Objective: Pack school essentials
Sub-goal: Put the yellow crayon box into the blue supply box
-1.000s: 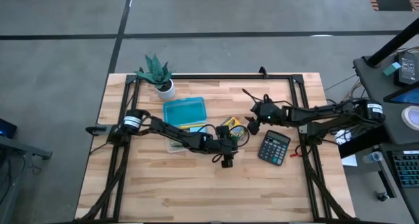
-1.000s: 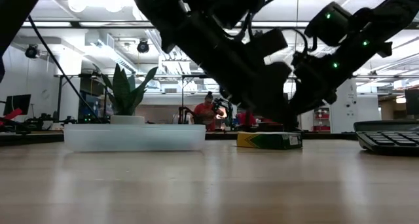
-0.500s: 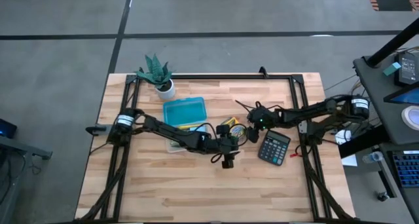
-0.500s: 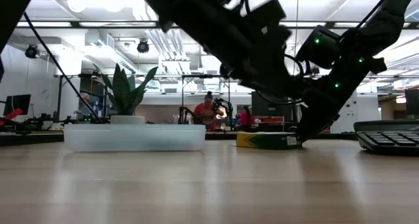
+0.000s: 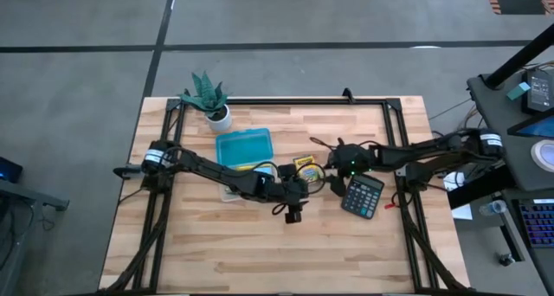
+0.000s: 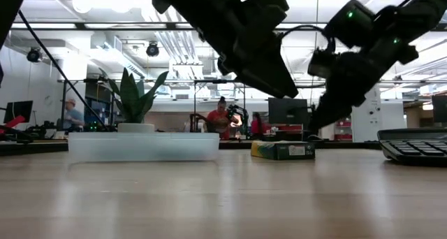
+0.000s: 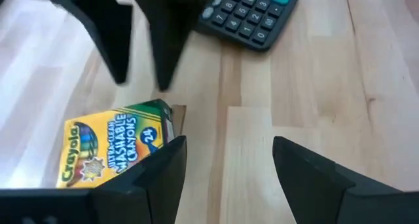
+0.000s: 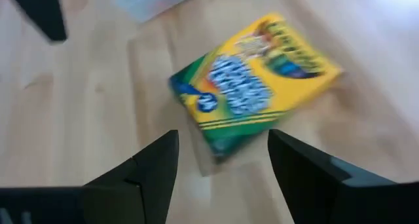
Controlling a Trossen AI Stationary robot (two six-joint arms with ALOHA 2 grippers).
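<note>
The left gripper (image 7: pixel 226 178) has its fingers (image 7: pixel 160 178) spread wide with nothing between them, bare wood showing in the gap. It hangs over the middle of the surface (image 5: pixel 260 253), at about 7 o'clock from the crayon box (image 5: pixel 305 164) as seen from above, the box lying just beside one finger in the left wrist view. The right gripper (image 8: pixel 219 178) also has its fingers (image 8: pixel 157 168) parted and empty; it sits at 3 o'clock of the crayon box, near it but not touching, its fingers aimed toward the box.

The crayon box, yellow and green with printed lettering, lies flat on the wood between the two grippers, in the open and outside any container. At its 9 o'clock stands a clear tray (image 5: pixel 234 190) with a blue lid (image 5: pixel 243 146) lying at the tray's 12 o'clock edge; something yellow shows at the lid's lower edge, too small to identify. A dark calculator (image 5: pixel 362 195) rests at 4 o'clock from the box, just below the right gripper. A potted green plant (image 5: pixel 208 97) stands at the surface's 11 o'clock corner. In the low view, people (image 6: pixel 225 118) show far off in the room behind.
</note>
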